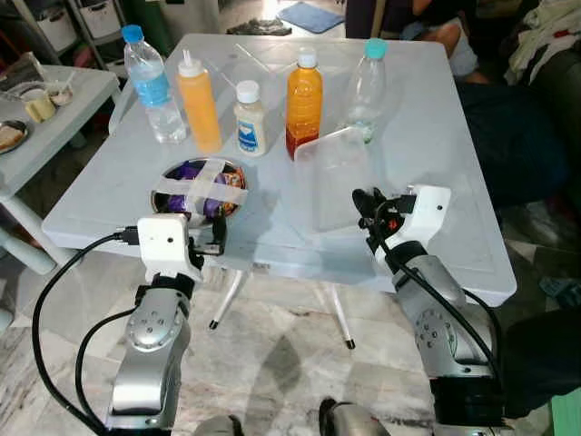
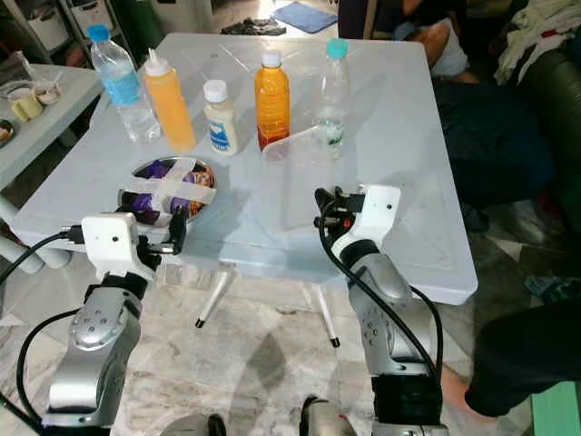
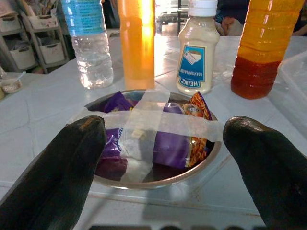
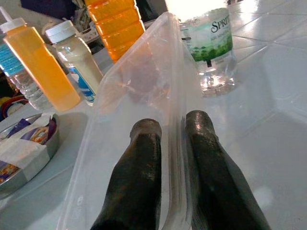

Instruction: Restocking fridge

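Observation:
A steel bowl (image 1: 200,189) of purple snack packets, crossed with white tape, sits near the front left of the white table (image 1: 436,136). My left gripper (image 3: 163,128) is open just in front of the bowl (image 3: 192,172), one finger on each side of it and touching nothing. A clear plastic container (image 1: 336,177) lies tilted at the table's middle. My right gripper (image 4: 172,125) is shut on the container's side wall (image 4: 144,81). Behind stand a water bottle (image 1: 154,86), an orange squeeze bottle (image 1: 200,104), a mayonnaise jar (image 1: 249,120), an orange drink bottle (image 1: 304,100) and a Sprite bottle (image 1: 366,86).
A small side table (image 1: 54,127) with dishes stands to the left. A person (image 1: 445,36) sits beyond the far edge of the table. Dark furniture with clothes (image 1: 545,82) is on the right. Tiled floor lies below the table's front edge.

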Controlling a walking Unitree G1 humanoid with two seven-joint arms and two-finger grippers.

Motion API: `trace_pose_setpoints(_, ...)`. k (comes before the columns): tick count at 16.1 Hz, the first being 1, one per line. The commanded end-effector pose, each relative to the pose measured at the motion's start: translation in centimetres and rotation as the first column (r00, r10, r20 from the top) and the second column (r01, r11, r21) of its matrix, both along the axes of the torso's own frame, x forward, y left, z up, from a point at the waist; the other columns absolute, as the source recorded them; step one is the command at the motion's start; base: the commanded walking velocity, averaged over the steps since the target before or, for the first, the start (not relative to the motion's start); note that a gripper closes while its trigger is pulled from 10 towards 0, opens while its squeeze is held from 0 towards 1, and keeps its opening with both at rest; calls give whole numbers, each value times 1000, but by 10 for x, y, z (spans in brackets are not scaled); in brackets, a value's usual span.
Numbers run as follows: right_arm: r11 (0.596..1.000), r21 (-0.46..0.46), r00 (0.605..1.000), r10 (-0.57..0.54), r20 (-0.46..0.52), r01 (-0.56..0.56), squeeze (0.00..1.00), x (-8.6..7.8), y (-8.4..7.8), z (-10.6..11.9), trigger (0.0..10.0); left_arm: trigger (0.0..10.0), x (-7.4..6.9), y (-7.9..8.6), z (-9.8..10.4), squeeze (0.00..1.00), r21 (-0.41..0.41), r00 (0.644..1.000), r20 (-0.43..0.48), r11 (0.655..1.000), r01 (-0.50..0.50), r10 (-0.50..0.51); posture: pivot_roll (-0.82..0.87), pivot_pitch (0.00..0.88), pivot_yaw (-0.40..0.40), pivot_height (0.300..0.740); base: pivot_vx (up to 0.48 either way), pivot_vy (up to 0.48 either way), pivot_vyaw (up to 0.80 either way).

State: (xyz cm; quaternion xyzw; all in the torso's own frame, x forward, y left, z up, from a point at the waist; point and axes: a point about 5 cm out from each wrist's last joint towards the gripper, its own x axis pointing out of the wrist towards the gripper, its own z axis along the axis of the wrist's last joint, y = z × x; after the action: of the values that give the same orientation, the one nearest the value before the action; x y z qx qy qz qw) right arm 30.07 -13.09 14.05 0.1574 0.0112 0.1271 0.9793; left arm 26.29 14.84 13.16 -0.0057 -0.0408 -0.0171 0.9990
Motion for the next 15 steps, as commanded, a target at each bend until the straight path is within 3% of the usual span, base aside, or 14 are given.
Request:
trace_pose_setpoints(1,1000,-1,998,-30,-51,30,0,-2,-5,-10,3804,10000,0,4,-2,0,0,1000,-12,1000,-13,13,-66,102,63,740,0,0,0)
trace_pose_setpoints(2,1000,-7,998,-31,-51,30,0,-2,-5,-12,9451,10000,0,3,-3,0,1,1000,-16,1000,-10,10,-66,102,63,740,0,0,0)
trace_pose_setpoints(3,999,-10,998,-35,-54,35,0,-2,-5,-12,10000,10000,-1,2,-4,0,2,1000,-18,1000,-5,5,-64,103,65,740,0,0,0)
trace_pose_setpoints(8,998,-42,998,-44,-38,42,0,-1,-5,-10,10000,10000,-1,0,-5,0,-2,1000,-23,1000,1,-1,-61,98,64,740,0,0,0)
trace_pose_setpoints(11,983,-153,994,-104,-34,97,0,1,-7,-13,10000,10000,-1,-1,-6,0,-2,1000,-27,1000,2,-2,-60,97,61,740,0,0,0)
trace_pose_setpoints(15,982,-160,994,-107,-17,103,0,1,-6,-13,10000,10000,-1,0,-6,0,-1,1000,-29,1000,1,-1,-56,92,58,740,0,0,0)
